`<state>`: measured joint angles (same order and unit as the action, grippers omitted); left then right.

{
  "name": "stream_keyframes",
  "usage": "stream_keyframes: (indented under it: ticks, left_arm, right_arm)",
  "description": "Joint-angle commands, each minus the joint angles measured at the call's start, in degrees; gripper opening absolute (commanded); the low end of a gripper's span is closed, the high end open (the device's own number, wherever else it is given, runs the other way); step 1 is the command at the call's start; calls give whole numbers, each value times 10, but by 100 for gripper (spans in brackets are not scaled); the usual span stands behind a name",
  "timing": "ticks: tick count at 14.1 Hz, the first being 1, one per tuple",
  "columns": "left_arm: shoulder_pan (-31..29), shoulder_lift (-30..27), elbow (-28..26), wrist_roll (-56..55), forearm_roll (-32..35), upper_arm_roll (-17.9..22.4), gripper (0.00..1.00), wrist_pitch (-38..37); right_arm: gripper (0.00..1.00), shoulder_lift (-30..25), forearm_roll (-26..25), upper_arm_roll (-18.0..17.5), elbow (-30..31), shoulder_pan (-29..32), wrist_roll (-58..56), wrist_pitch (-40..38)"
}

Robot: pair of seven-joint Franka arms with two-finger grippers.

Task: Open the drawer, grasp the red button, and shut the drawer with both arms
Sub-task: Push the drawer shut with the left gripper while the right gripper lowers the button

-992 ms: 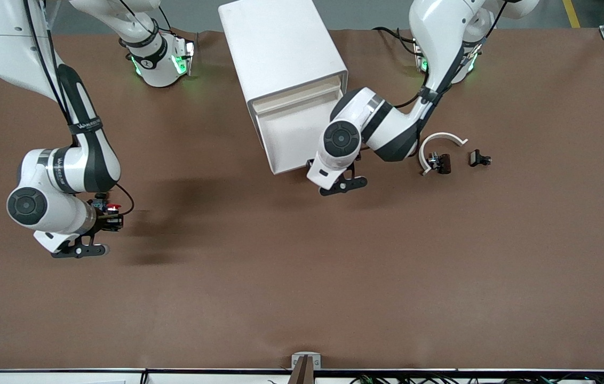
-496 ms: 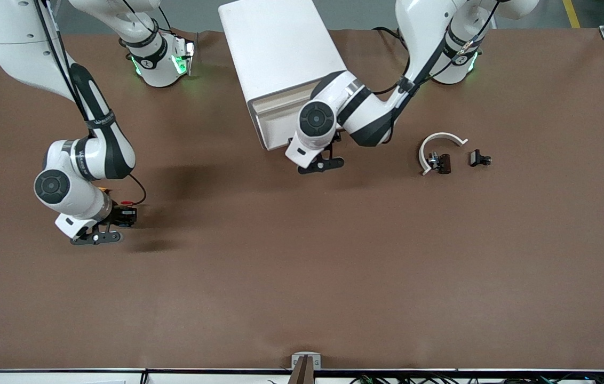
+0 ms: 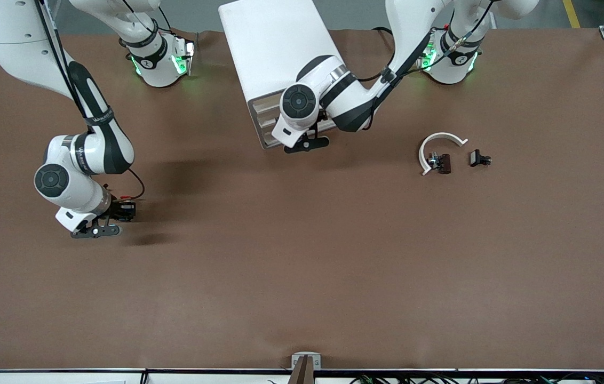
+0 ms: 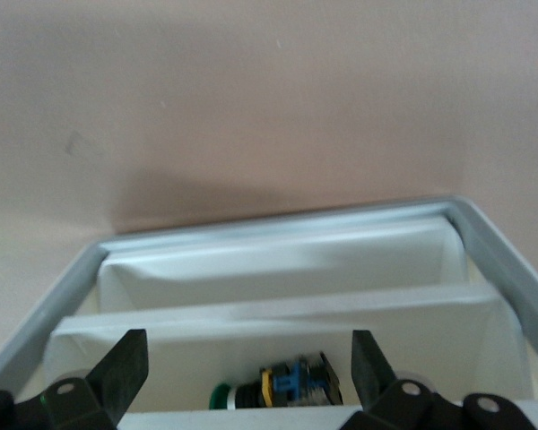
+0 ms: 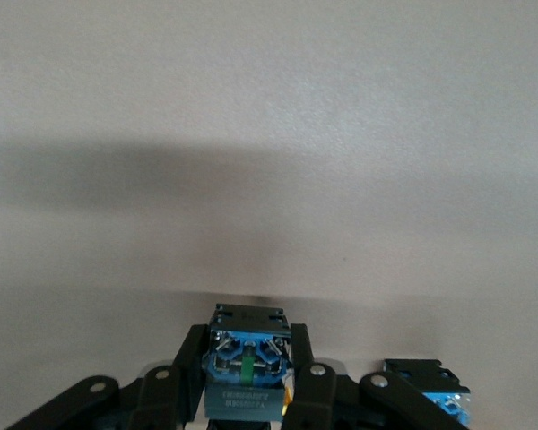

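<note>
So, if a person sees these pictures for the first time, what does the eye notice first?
Probably the left gripper against the drawer front of the white cabinet, its fingers open. Next, the right gripper low over the table toward the right arm's end, shut on the button.

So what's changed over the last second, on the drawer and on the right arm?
The left gripper has pushed the drawer partway back into the cabinet; it still stands open, fingers open. The right gripper, shut on the button, has shifted slightly toward the cabinet's end and sunk lower over the table. The white curved piece and the two small black parts beside it have not moved.
</note>
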<state>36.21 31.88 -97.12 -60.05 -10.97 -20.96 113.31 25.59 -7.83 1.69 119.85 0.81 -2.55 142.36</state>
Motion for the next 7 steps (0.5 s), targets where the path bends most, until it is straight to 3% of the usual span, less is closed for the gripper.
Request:
stream_keyframes:
  ticks: [1, 5, 6, 7]
  left_arm:
    - [13, -1, -2, -23, -12, -7, 100, -4]
    - [10, -3, 4, -33, -11, -7, 100, -5]
    - [6, -5, 10, -33, -8, -1, 100, -5]
    - [-4, -7, 21, -32, -3, 12, 100, -5]
  right_arm:
    - [31, -20, -12, -11, 30, 18, -6, 19]
    - [37, -17, -11, -12, 35, 21, -5, 28]
    - [51, -19, -11, -12, 34, 21, -5, 26]
    - [79, -21, -11, -13, 33, 20, -5, 21]
